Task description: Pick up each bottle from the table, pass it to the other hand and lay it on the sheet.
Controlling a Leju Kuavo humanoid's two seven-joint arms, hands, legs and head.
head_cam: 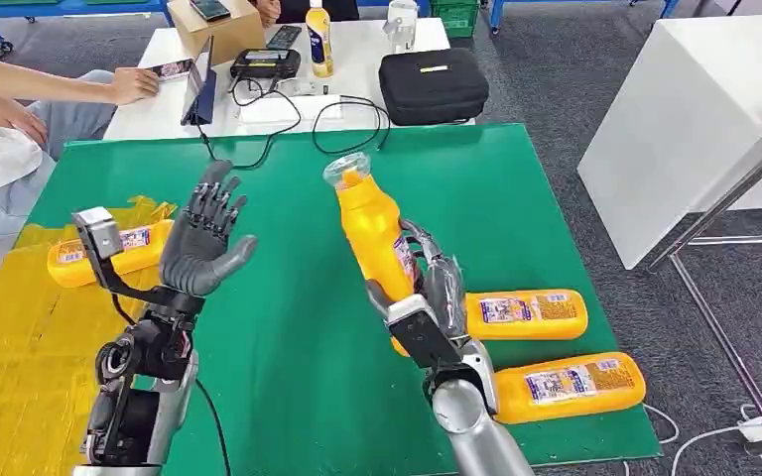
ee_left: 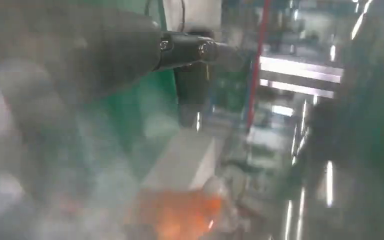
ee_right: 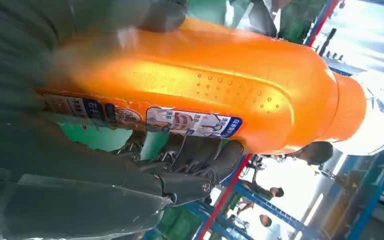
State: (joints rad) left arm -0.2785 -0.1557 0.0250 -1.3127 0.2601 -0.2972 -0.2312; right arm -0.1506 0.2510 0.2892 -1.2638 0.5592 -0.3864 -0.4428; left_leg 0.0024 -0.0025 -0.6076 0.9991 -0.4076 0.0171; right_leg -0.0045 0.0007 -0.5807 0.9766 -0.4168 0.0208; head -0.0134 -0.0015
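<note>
My right hand (head_cam: 427, 288) grips an orange bottle (head_cam: 372, 233) with a clear cap, held upright above the middle of the green table (head_cam: 288, 327); the right wrist view shows the fingers (ee_right: 190, 172) wrapped around the bottle (ee_right: 205, 90). My left hand (head_cam: 203, 238) is raised to its left, fingers spread, palm toward the bottle and apart from it. The left wrist view is blurred, with a dark finger (ee_left: 190, 50) and an orange smear of the bottle (ee_left: 180, 215). One orange bottle (head_cam: 109, 253) lies on the yellow sheet (head_cam: 30, 367). Two more bottles (head_cam: 526, 314) (head_cam: 568, 387) lie at the table's right.
Behind the green table stands a white table (head_cam: 357, 45) with a black case (head_cam: 433, 84), cables, a tablet, a cardboard box and a small yellow bottle (head_cam: 319, 42). A person's arm (head_cam: 60, 84) reaches in at the far left. A white counter (head_cam: 695, 109) stands to the right.
</note>
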